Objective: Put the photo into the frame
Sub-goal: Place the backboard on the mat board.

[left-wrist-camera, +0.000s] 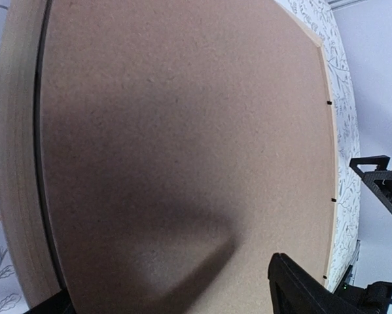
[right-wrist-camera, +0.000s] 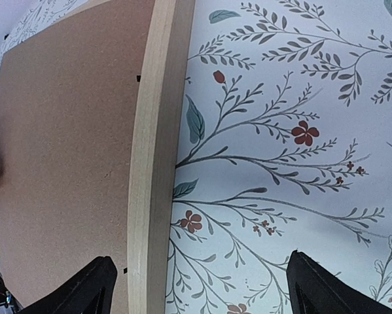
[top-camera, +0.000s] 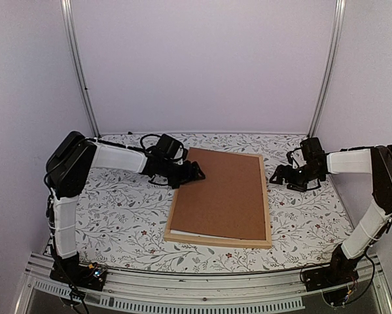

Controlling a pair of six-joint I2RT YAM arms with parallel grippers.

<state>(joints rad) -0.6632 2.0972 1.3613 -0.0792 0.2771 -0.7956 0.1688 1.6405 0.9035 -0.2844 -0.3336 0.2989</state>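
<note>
The light wooden frame [top-camera: 269, 219] lies flat in the middle of the table with a brown backing board [top-camera: 222, 193] resting in it. The photo is hidden. Only a thin white sheet edge [top-camera: 182, 232] shows under the board's near side, and I cannot tell what it is. My left gripper [top-camera: 194, 172] hovers open over the board's far left corner. In the left wrist view its fingers [left-wrist-camera: 300, 291] are spread wide above the board [left-wrist-camera: 182, 131], holding nothing. My right gripper [top-camera: 279, 175] is open, its fingers [right-wrist-camera: 330, 288] straddling the frame's right rail [right-wrist-camera: 153, 163] without gripping it.
The table wears a white cloth with a floral print [top-camera: 117, 209]. Plain walls and two metal posts [top-camera: 81, 72] close in the back and sides. The arm bases sit on a rail [top-camera: 202, 288] at the near edge.
</note>
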